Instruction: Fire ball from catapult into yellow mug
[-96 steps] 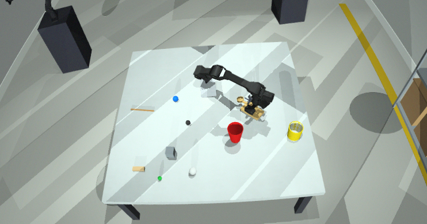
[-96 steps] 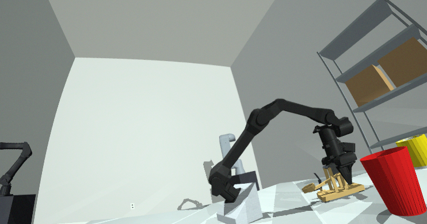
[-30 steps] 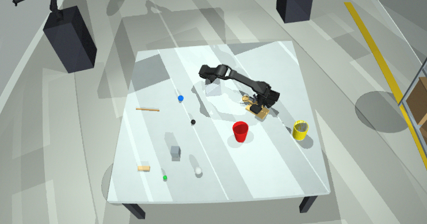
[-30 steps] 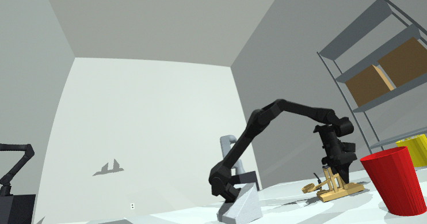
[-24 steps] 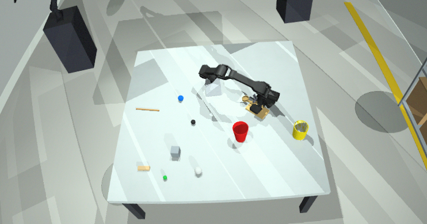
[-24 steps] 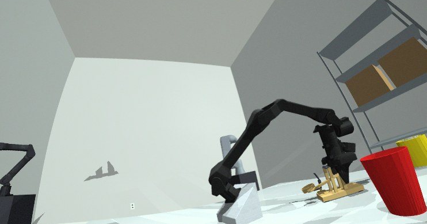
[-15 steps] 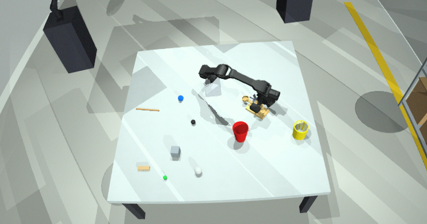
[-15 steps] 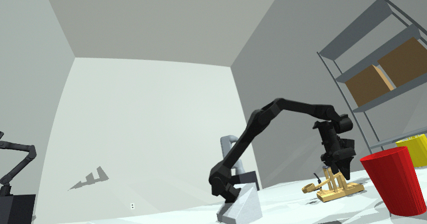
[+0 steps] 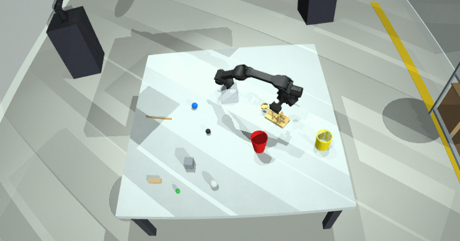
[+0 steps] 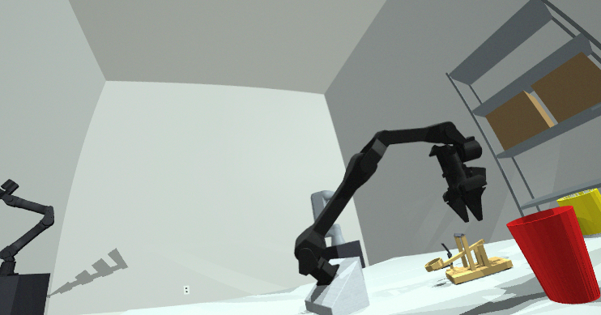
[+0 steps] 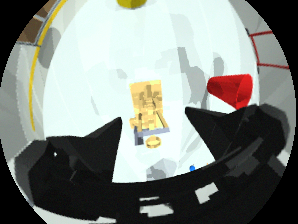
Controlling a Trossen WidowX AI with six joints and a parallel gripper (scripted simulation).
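The wooden catapult [image 9: 284, 122] [image 10: 502, 266] [image 11: 145, 89] stands on the table, its base pointing roughly toward the yellow mug [image 9: 322, 144] [image 10: 590, 215] [image 11: 131, 2]. Its round cup [image 9: 263, 105] [image 10: 432, 265] sits low at the end facing away from the mug; no ball shows in it. My gripper [image 10: 474, 220] [image 11: 154, 113] is open and empty, above the catapult with fingers pointing down. A blue ball [image 9: 194, 105] [image 11: 192, 168], a black ball [image 9: 207, 131], a green ball [image 9: 177, 191] and a white ball [image 9: 213, 183] lie on the table.
A red cup [image 9: 258, 144] [image 10: 552, 256] [image 11: 232, 90] stands near the catapult, left of the yellow mug in the top view. A grey cube [image 9: 188, 162], a wooden block [image 9: 154, 180] and a thin stick [image 9: 159, 118] lie toward the table's left side.
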